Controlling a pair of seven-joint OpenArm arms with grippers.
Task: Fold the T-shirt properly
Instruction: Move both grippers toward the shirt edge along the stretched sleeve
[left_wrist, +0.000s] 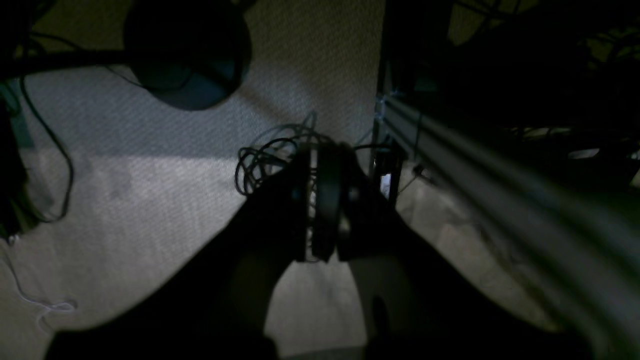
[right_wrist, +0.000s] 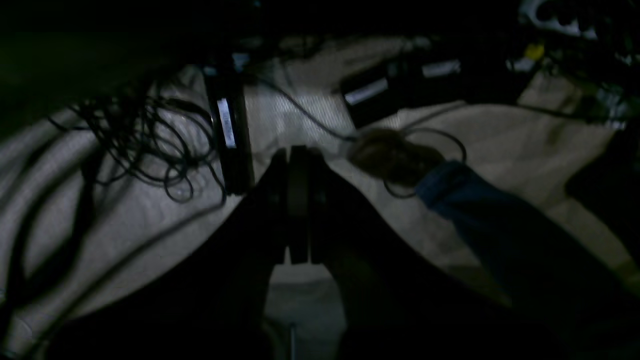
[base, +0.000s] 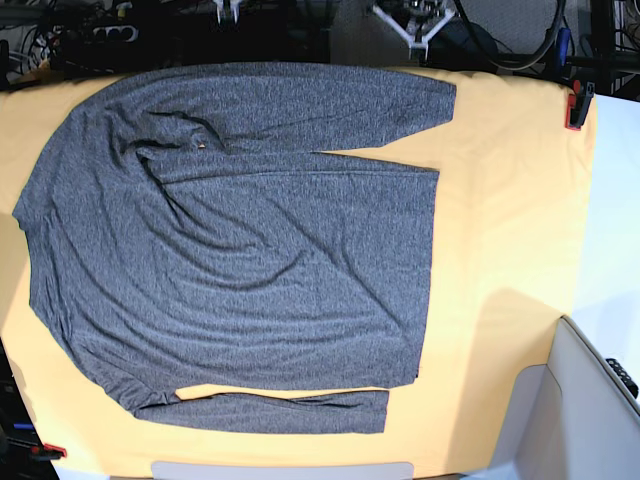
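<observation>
Grey T-shirt (base: 240, 250) on yellow-orange cloth (base: 500, 200)

The T-shirt (base: 240, 250) is thin, soft knit cloth, matt, speckled dark heather grey, with shallow wrinkles. The table cloth (base: 500, 230) beneath it is plain yellow-orange fabric, matt and smooth. Clamps (base: 577, 108) at its edge look like glossy red plastic. The floor (left_wrist: 150, 200) shows a finely textured, matt surface.
</observation>
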